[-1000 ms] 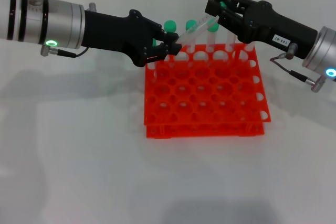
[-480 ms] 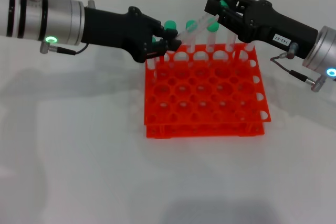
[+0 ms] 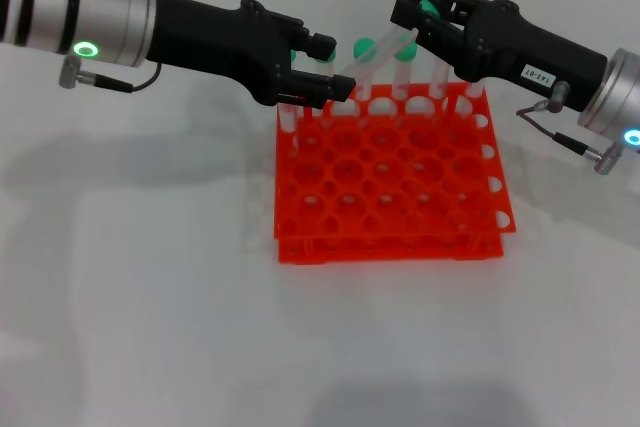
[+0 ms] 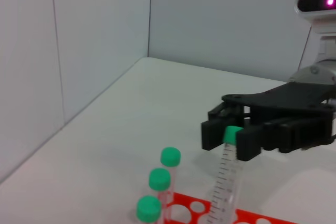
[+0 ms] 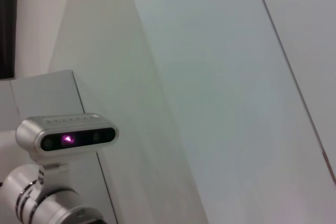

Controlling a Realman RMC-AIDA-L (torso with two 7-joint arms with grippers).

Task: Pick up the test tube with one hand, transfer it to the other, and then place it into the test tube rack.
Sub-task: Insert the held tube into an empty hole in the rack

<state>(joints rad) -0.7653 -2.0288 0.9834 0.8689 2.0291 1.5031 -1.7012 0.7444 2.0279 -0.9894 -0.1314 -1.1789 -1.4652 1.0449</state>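
Observation:
The test tube (image 3: 385, 50) hangs slanted over the back of the orange-red rack (image 3: 390, 249). My right gripper (image 3: 410, 29), the one with the white label, is shut on it at the green cap. My left gripper (image 3: 326, 69), unlabelled, is open around the tube's lower tip, one finger above it and one below. In the left wrist view the right gripper (image 4: 230, 136) pinches the capped end, and the tube (image 4: 224, 182) points down towards the rack (image 4: 252, 217).
Other green-capped tubes (image 3: 362, 47) stand in the rack's back row, three of them showing in the left wrist view (image 4: 159, 178). The rack sits on a white table (image 3: 150, 297). The right wrist view shows only walls and the left arm with its wrist camera (image 5: 65, 139).
My left gripper has opened and let go of the tube's tip, and its arm has risen a little. The right gripper has kept still, holding the tube.

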